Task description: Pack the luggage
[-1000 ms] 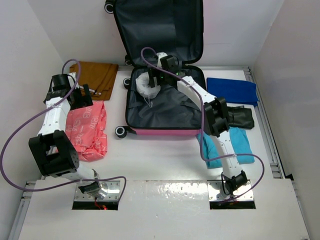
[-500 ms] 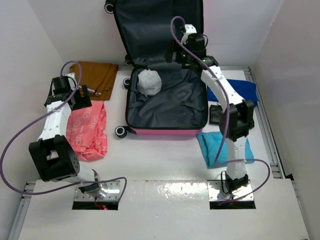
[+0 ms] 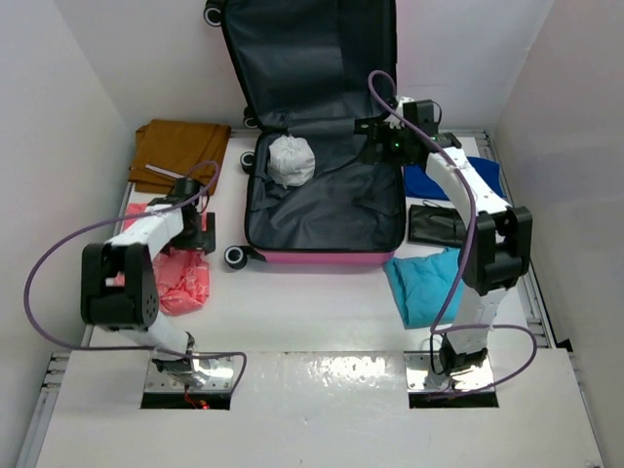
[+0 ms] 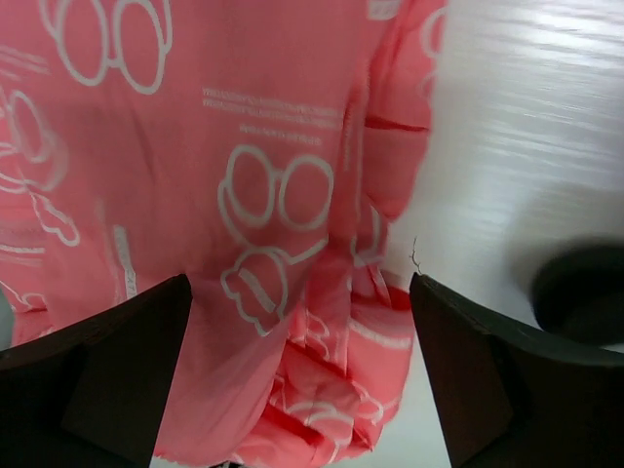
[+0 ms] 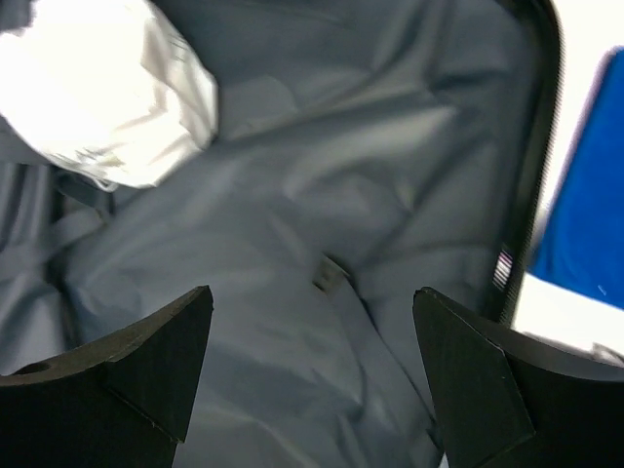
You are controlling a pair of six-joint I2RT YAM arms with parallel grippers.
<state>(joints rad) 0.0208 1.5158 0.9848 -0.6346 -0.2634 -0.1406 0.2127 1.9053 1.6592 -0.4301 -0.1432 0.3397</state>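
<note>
The luggage (image 3: 322, 210) lies open at the far middle of the table (image 3: 312, 312), lid upright. The right gripper (image 3: 372, 135) hovers over its far right corner, jaws apart and empty, and the left gripper (image 4: 300, 292) (likewise spread wide) hangs over a pink garment (image 4: 195, 175) just left of it. The right wrist and top external views show the lining's creases beside a white bundle (image 5: 97, 88).

**Luggage: open, base flat, lid raised**

The luggage (image 3: 322, 216) is a small hot-pink hard-shell case at the rear centre of the table (image 3: 312, 312). Its base half lies flat with the dark grey lining facing up. The lid stands upright behind it. A black zipper edges the rim. A white bundle (image 3: 291, 160) lies in the base's far-left corner.
</note>
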